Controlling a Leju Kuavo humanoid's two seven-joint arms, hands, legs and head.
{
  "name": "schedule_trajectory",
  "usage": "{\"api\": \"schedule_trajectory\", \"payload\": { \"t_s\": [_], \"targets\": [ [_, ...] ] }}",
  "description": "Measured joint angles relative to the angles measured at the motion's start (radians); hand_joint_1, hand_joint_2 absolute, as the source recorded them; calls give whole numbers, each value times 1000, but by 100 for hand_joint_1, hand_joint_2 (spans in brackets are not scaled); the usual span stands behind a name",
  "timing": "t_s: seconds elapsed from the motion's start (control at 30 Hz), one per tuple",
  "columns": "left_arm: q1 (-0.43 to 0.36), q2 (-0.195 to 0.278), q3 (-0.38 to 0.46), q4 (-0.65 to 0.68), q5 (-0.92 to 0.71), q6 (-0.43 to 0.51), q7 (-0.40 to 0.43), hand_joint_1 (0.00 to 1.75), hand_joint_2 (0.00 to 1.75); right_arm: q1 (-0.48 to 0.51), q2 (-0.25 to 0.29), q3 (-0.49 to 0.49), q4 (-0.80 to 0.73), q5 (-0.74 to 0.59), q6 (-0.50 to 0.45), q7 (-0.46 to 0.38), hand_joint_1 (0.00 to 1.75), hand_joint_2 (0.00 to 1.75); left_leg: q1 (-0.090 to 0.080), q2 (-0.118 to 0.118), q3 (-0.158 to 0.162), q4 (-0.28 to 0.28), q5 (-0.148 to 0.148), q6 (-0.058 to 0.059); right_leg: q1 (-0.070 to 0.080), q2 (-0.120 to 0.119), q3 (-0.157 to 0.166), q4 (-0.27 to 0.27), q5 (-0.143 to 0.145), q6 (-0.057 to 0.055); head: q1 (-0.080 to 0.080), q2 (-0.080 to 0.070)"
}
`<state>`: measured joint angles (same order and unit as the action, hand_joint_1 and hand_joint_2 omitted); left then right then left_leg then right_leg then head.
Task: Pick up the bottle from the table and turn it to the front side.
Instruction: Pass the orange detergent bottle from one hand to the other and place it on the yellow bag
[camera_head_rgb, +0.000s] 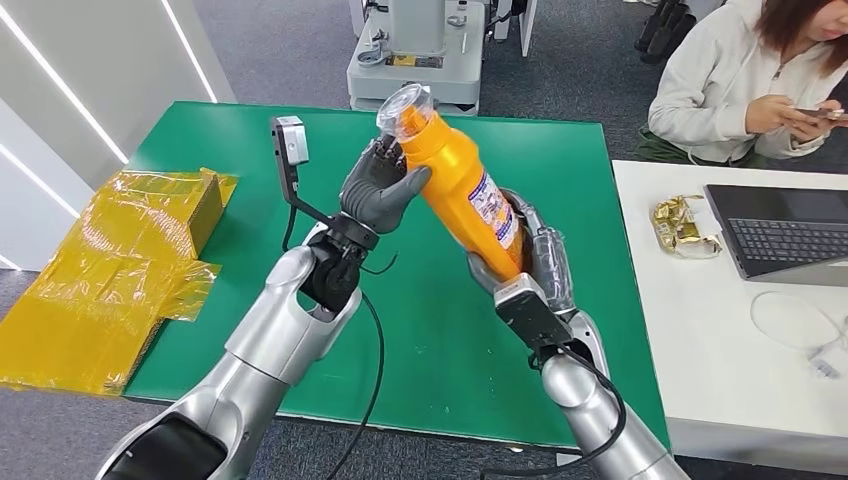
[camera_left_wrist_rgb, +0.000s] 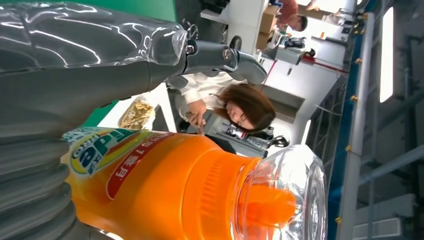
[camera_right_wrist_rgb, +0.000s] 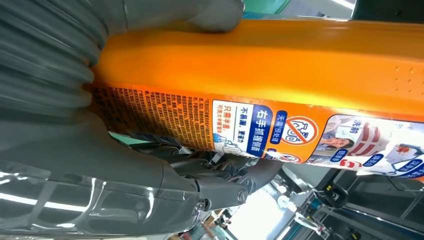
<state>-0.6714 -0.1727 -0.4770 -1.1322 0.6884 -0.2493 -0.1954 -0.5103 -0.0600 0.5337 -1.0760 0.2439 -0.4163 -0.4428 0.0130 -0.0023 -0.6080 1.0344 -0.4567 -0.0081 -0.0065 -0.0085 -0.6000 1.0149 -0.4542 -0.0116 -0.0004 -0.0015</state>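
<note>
Far to my left, crumpled yellow wrap hangs off the edge of the green table. My left hand is raised above the table, its fingers open and thumb resting against the upper part of the orange bottle, just under the clear cap. In the left wrist view the bottle lies close along my thumb, with the cap at its far end. The bottle is in the air over the table, tilted, cap up and leaning left, label facing right. My right hand grips its lower end from beneath; the right wrist view shows the printed label between my fingers. Right of that stands a white table with a laptop, and a seated person beyond.
</note>
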Motion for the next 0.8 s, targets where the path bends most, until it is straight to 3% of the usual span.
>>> {"api": "schedule_trajectory", "payload": {
  "t_s": [0.6, 0.73, 0.8],
  "targets": [
    [-2, -15, -2, 0, 1, -19, -2, 0, 175, -83, 70, 5, 121, 44, 7, 10, 175, 175, 0, 0, 0, 0, 0, 0, 0, 0, 0, 0, 0, 0, 0, 0],
    [-1, -15, -2, 0, 6, -20, -2, 175, 175, -113, 81, 5, 169, 53, -1, -2, 175, 175, 0, 0, 0, 0, 0, 0, 0, 0, 0, 0, 0, 0, 0, 0],
    [-1, -15, -1, 0, 12, -22, -2, 175, 175, -122, 86, 5, 187, 53, -7, -10, 175, 175, 0, 0, 0, 0, 0, 0, 0, 0, 0, 0, 0, 0, 0, 0]
  ]
}}
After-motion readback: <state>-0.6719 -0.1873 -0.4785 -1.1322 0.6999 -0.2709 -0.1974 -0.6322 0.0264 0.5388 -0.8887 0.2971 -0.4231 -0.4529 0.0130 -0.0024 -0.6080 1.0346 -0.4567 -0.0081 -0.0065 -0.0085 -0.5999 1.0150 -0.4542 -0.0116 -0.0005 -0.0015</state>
